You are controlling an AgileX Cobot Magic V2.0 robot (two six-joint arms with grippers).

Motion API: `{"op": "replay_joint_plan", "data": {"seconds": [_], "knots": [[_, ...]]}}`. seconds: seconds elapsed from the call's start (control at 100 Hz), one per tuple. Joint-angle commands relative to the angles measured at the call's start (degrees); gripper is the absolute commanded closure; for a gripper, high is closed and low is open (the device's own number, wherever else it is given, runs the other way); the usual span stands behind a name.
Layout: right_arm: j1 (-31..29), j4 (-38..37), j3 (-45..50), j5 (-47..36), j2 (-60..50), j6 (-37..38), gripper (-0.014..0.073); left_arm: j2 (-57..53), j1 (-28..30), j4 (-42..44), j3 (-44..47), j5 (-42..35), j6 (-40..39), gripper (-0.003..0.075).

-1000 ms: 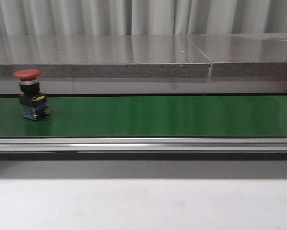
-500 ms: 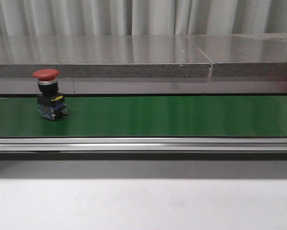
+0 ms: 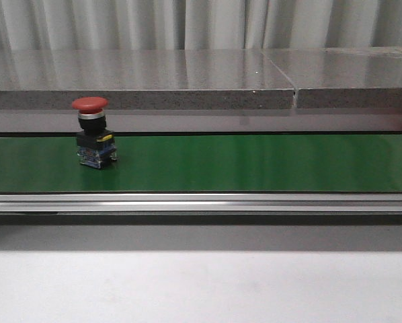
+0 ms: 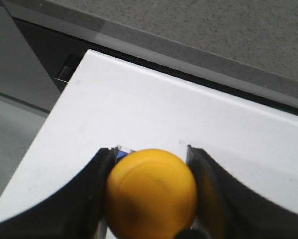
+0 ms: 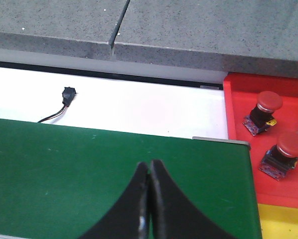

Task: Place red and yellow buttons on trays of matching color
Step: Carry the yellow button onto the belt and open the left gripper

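Red shows first at the left of the front view: one red button (image 3: 93,133) stands upright on the green belt (image 3: 255,161), toward the belt's left end and about midway between its far edge and its near one. It touches nothing but the belt. To its right the green surface runs uninterrupted to the right edge of the frame. A metal rail (image 3: 201,202) borders the belt's near side, and a grey stone ledge (image 3: 187,84) runs along the far side, split by one seam right of centre.

One yellow button (image 4: 151,191) appears in the left wrist view, clamped between the two dark fingers (image 4: 96,199) of the left gripper (image 4: 150,194), which press on either side of its domed cap. A white surface (image 4: 179,114) lies under it, with its corner and left edge in sight.

In the right wrist view the right gripper (image 5: 149,199) has its two fingers pressed together, holding nothing, above the belt near its right end. Past that end sits the red tray (image 5: 238,107), carrying two red buttons, one farther (image 5: 263,112) and one nearer (image 5: 284,154), apart from each other. A strip of the yellow tray (image 5: 283,221) shows just nearer than the red one. One small black connector (image 5: 68,94) with a wire lies on the white strip beyond the belt.
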Motion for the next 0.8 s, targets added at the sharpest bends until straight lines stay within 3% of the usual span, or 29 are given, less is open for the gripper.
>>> {"op": "replay_joint_plan", "data": {"seconds": [0.0, 0.41, 0.79], "knots": [[0.09, 0.82, -1.54, -3.26, -0.74, -0.58, 0.0661, -4.52, -1.90, -0.27, 1.73, -4.86, -0.21, 0.0739], [0.09, 0.82, -1.54, -3.26, -0.74, -0.58, 0.0661, -10.92, -8.86, -2.38, 19.25, -10.99, -0.34, 0.0739], [0.09, 0.82, -1.54, -3.26, -0.74, -0.58, 0.0661, -10.92, -10.45, -5.24, 27.85, -23.56, -0.34, 0.0739]]}}
